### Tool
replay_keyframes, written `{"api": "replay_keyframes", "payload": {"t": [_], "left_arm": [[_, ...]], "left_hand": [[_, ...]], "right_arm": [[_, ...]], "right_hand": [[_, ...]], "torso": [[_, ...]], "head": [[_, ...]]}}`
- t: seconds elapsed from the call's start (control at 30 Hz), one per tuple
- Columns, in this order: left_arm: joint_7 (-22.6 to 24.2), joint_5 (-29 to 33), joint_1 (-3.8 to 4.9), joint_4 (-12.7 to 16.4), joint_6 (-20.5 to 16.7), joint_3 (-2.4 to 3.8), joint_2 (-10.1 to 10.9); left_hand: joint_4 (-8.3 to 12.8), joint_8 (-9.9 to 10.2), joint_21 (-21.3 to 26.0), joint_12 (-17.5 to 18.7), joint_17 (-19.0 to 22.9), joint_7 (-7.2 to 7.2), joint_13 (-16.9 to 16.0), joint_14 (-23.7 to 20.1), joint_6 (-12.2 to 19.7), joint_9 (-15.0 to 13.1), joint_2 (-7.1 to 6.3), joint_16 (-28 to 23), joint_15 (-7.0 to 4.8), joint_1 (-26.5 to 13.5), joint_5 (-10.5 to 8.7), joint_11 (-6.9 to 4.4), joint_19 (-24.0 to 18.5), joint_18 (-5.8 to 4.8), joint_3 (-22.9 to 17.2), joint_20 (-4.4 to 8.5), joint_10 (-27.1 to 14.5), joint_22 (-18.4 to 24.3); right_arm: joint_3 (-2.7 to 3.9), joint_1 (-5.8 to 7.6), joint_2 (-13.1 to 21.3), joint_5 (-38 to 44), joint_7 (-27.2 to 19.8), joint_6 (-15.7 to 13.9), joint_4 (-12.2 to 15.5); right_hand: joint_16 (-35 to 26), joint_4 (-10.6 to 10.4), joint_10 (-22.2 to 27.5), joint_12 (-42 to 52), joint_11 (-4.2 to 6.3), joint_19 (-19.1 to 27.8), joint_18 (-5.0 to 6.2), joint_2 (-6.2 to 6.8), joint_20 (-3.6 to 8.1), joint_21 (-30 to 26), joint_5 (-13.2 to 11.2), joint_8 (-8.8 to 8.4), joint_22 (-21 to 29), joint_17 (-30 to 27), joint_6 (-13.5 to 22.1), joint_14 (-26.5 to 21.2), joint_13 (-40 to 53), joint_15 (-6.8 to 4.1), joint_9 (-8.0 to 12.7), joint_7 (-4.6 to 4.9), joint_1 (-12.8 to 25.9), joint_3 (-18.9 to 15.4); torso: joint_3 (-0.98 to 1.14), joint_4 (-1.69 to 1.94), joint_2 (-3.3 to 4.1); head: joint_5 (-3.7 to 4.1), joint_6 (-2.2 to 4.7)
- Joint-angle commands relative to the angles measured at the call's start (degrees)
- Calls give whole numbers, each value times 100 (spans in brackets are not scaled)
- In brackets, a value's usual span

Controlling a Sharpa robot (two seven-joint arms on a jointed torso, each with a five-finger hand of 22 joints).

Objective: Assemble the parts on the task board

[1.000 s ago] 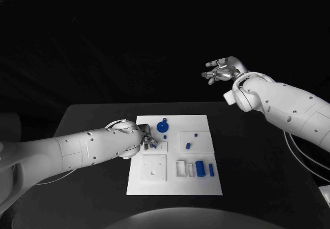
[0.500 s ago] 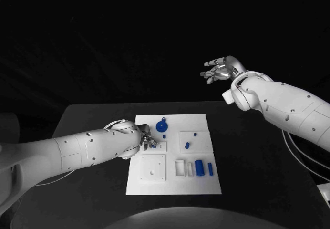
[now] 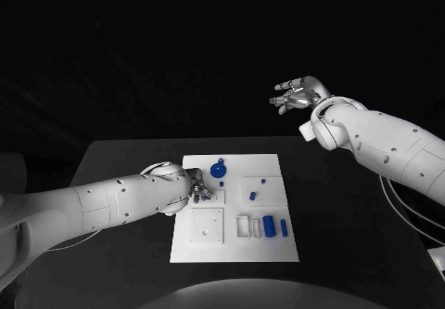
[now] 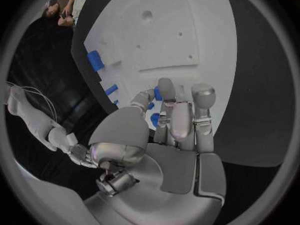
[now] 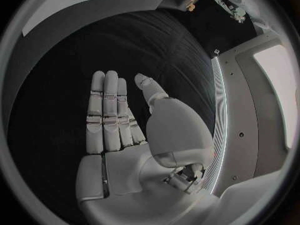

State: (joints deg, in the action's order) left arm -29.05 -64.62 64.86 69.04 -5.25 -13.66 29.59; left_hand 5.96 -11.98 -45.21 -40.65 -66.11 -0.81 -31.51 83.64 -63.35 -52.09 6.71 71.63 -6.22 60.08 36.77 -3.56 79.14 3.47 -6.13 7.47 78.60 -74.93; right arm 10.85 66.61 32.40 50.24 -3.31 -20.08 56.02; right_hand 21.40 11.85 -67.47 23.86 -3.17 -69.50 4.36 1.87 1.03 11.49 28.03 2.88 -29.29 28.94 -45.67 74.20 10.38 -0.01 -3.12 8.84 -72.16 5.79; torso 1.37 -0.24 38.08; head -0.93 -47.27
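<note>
The white task board [image 3: 236, 248] lies in the middle of the black table. On it are a round blue part [image 3: 218, 170], a small blue peg [image 3: 222, 184], a blue cylinder [image 3: 269, 226] and a blue bar [image 3: 285, 227]. My left hand [image 3: 199, 190] is low over the board's left edge, largely hidden by its forearm. In the left wrist view that hand [image 4: 178, 120] pinches a small blue part [image 4: 154, 119] between thumb and fingers above the board [image 4: 206, 45]. My right hand [image 3: 297, 94] is held a little higher than the table top, its fingers apart and empty [image 5: 125, 130].
A square white plate with holes [image 3: 208, 225] and a slotted white block [image 3: 247, 227] sit on the board's near half. A smaller plate [image 3: 258, 190] carries two little blue pieces. Black table [image 3: 130, 257] surrounds the board on all sides.
</note>
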Motion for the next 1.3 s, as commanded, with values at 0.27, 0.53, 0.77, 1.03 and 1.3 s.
{"api": "replay_keyframes", "payload": {"t": [0.27,0.53,0.77,1.03,1.3], "left_arm": [[131,-128,-10,8,-94,-2,-12],[130,-116,-10,-22,-27,-2,-38],[93,-95,-12,-57,132,-2,-63],[47,-87,-28,-89,259,-2,-69],[32,-84,-34,-110,302,-2,-74]], "left_hand": [[980,-10,3,32,6,64,-9,39,-102,2,1,8,20,47,2,-21,24,-98,-1013,-27,25,-364],[980,-10,3,32,6,64,-9,39,-102,2,1,8,20,47,2,-21,24,-98,-1013,-27,25,-364],[977,-7,15,34,10,63,-10,38,-99,4,6,5,21,48,-7,-19,24,-96,-1010,-28,24,-362],[985,-5,28,36,13,61,-11,37,-99,6,5,2,23,55,-7,-16,18,-99,-1012,-30,18,-361],[990,-5,34,37,14,60,-11,36,-100,7,3,0,23,57,1,-16,17,-102,-1015,-29,20,-360]], "right_arm": [[4,-11,-17,-18,-40,7,-9],[4,-12,-22,-20,-33,22,-10],[4,-13,-26,-20,-27,37,-11],[4,-13,-22,-20,-21,43,-13],[3,-13,-25,-20,-19,49,-13]], "right_hand": [[-13,-4,43,-1,13,55,-103,-45,0,27,40,27,29,-10,-11,-25,-3,20,-7,-4,-2,-47],[-13,-1,44,0,13,59,-103,-46,0,41,54,27,55,-12,-19,-27,-4,20,-8,-6,3,-52],[-13,-1,44,0,13,59,-103,-46,0,41,54,27,55,-12,-19,-27,-4,20,-8,-6,3,-52],[-12,3,48,1,12,66,-105,-47,-1,55,53,27,88,-15,-21,-31,-5,21,-8,-5,4,-59],[-12,3,48,1,12,66,-105,-47,-1,55,53,27,88,-15,-21,-31,-5,21,-8,-5,4,-59]], "torso": [[2,3,0],[-2,-3,0],[1,-1,0],[0,1,1],[0,0,1]], "head": [[-4,11],[-7,2],[-5,-1],[-4,-1],[-4,-4]]}}
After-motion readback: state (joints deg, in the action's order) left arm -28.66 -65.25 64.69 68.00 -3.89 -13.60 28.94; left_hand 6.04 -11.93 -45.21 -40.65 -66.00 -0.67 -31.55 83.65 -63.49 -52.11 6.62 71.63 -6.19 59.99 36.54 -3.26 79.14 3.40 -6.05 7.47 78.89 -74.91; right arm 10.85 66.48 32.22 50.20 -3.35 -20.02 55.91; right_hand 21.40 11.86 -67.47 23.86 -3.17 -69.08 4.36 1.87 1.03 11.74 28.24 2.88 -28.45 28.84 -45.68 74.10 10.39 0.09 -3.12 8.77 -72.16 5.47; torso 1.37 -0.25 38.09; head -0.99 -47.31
